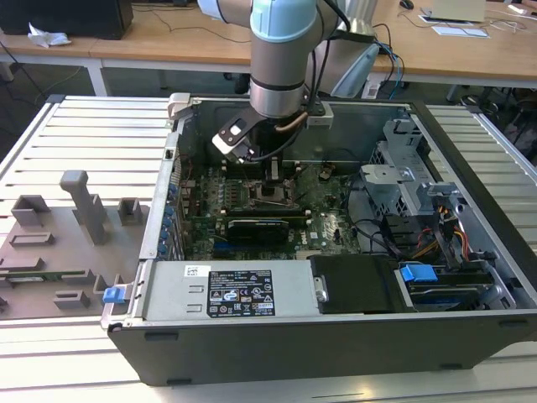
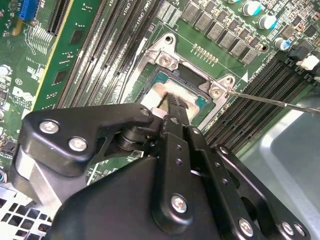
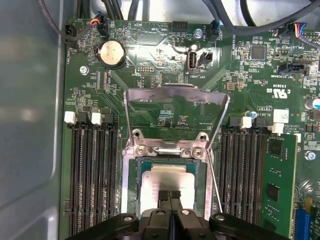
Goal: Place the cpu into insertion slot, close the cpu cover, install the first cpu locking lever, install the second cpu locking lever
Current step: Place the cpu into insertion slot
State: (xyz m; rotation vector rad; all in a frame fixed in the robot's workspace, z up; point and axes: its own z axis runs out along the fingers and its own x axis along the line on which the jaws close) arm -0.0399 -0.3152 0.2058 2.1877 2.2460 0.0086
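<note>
The cpu (image 3: 165,179), a pale silvery square, lies flat in the insertion slot (image 3: 131,186) on the green board; the second wrist view shows the cpu (image 2: 156,94) in the same place. The cpu cover (image 3: 175,92) stands swung open behind the slot, the board visible through its window. A thin wire locking lever (image 3: 214,180) runs free beside the slot, and the lever (image 2: 270,99) sticks out sideways. My gripper (image 3: 170,198) hangs straight over the cpu with its narrow fingers pressed together, tips at or just above the chip's top. In the exterior view the gripper (image 1: 273,180) reaches down into the case.
Black memory slots (image 3: 92,170) flank the socket on both sides. A coin battery (image 3: 112,53) and cables sit behind the cover. The open computer case (image 1: 336,336) has high walls, a power supply box (image 1: 243,290) in front and a drive cage (image 1: 411,168) at the exterior view's right.
</note>
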